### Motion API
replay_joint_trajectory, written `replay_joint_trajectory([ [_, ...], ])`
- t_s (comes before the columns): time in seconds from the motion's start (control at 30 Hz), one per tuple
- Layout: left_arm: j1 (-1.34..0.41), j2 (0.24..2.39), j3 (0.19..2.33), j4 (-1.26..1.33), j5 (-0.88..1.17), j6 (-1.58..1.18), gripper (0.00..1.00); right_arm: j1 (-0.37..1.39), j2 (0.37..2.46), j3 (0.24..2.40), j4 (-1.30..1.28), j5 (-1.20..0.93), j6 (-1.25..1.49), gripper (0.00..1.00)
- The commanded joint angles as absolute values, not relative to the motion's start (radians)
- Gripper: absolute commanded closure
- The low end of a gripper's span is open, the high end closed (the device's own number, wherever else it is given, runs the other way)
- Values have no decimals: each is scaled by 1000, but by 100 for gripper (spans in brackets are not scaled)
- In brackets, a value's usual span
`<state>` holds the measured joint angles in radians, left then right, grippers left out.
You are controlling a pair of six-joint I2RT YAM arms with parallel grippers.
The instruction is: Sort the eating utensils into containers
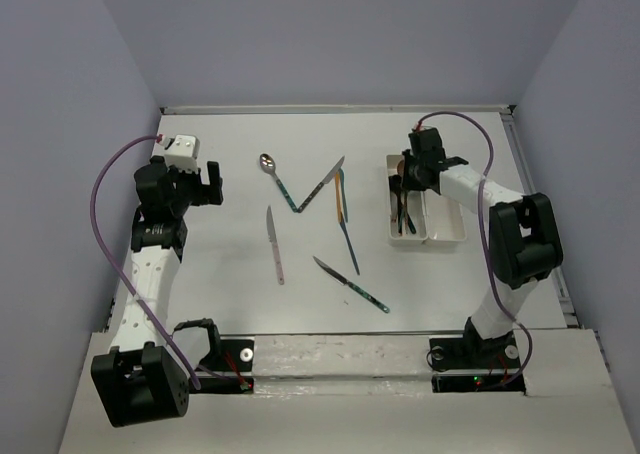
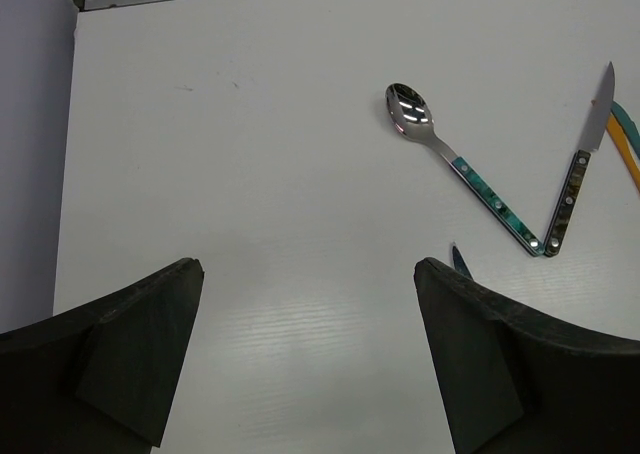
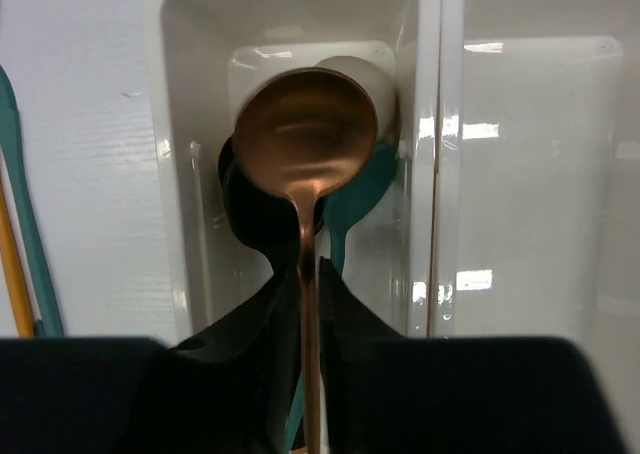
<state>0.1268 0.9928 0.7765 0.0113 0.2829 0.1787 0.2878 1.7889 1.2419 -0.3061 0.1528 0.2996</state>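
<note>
My right gripper (image 1: 404, 177) is shut on the handle of a copper spoon (image 3: 305, 134) and holds its bowl over the left white tray (image 3: 175, 174). That tray holds a black spoon (image 3: 250, 214), a teal spoon (image 3: 365, 189) and a pale spoon (image 3: 375, 84). The right tray (image 3: 530, 174) is bare inside. My left gripper (image 1: 205, 184) is open and empty above the table at the far left. On the table lie a teal-handled spoon (image 1: 280, 179), a dark-handled knife (image 1: 320, 186), orange and teal utensils (image 1: 341, 196), a blue knife (image 1: 351, 246), a pink-handled knife (image 1: 275, 246) and a teal-handled knife (image 1: 352, 285).
The joined trays (image 1: 445, 219) stand at the right of the table near the right wall. In the left wrist view the spoon (image 2: 410, 109) and dark-handled knife (image 2: 580, 174) meet in a V ahead and to the right of the fingers (image 2: 455, 304).
</note>
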Motion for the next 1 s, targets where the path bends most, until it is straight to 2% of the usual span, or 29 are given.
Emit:
replay_joint_trajectory([
  [0.0, 137, 976, 764, 49, 310, 189, 1, 297, 1671, 1244, -314, 152, 267, 50],
  [0.13, 137, 974, 764, 49, 310, 190, 1, 454, 1543, 1262, -388, 250, 166, 45],
  [0.17, 137, 974, 765, 49, 310, 192, 1, 504, 1520, 1253, -393, 277, 147, 38],
  [0.2, 137, 973, 767, 49, 307, 192, 1, 579, 1485, 1247, -408, 285, 134, 36],
  [0.3, 140, 959, 764, 48, 302, 193, 1, 702, 1435, 1203, -452, 140, 153, 33],
  [0.5, 147, 951, 764, 48, 310, 192, 1, 977, 1491, 1024, -491, 144, 250, 31],
  [0.8, 150, 943, 762, 41, 310, 193, 1, 1049, 1693, 988, -543, 179, 414, 28],
  [0.93, 156, 943, 762, 43, 314, 193, 1, 1049, 1697, 960, -554, 181, 463, 30],
  [0.97, 156, 948, 762, 43, 316, 192, 1, 1049, 1695, 950, -552, 172, 468, 34],
])
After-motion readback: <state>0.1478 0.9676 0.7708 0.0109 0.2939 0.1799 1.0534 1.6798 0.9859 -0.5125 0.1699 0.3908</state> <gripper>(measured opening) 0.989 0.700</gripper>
